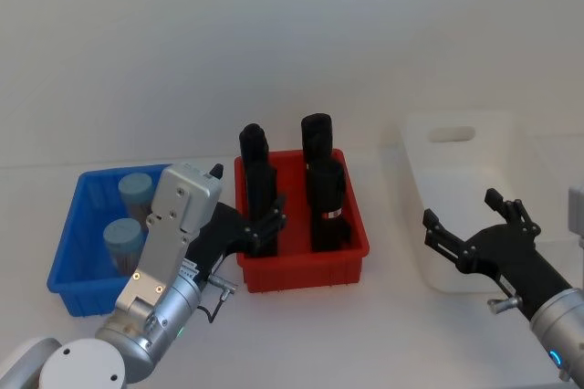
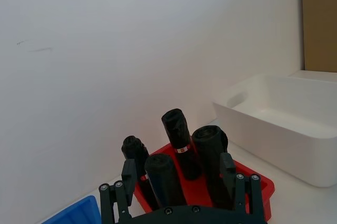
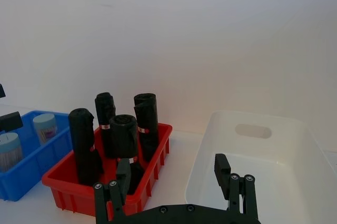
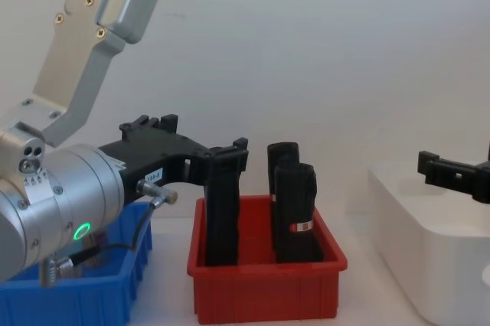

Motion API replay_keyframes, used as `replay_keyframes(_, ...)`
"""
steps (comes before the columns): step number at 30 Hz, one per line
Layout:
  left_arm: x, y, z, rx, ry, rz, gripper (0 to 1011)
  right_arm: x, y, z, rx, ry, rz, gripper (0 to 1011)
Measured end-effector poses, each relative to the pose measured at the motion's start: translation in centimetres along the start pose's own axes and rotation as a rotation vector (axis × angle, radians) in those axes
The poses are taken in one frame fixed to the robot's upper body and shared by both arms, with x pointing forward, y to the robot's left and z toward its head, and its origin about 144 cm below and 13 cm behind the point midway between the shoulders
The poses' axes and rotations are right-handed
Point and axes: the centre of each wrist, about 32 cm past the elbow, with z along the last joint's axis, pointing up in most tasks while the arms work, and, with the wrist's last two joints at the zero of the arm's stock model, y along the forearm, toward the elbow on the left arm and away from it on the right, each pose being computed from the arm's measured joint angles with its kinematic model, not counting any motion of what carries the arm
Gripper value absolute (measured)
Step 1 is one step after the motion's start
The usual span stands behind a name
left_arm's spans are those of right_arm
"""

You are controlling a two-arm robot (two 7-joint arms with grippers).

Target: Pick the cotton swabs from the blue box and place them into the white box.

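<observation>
Head view: two cotton swabs (image 1: 121, 238) upright in the blue box (image 1: 66, 257)
Left gripper (image 2: 177, 161): between blue box and red bin (image 1: 301, 270), jaws wide, empty
Right gripper (image 1: 464, 209): at the white box (image 1: 412, 170), jaws spread, empty
Chest view: black rolls (image 4: 295, 211) standing in red bin
Room: white counter (image 1: 365, 334), white wall (image 1: 274, 42)

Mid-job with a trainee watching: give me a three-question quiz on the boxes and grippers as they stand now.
1. How many tubs of cotton swabs stand in the blue box?
2. True or false: the white box already holds a tub.
3. Both grippers are open and empty. Which is nearer the blue box: A the left gripper, B the right gripper?
Key: 1 two; 2 false; 3 A.
</observation>
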Motion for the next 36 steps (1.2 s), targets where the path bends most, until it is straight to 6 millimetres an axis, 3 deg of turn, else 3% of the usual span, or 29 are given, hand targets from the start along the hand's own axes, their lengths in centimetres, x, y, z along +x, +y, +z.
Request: replay_keyframes(36,0.00,0.00,0.00,0.000,0.000,0.000,1004,0.00,0.00,0.00,0.000,0.000,0.000,1002)
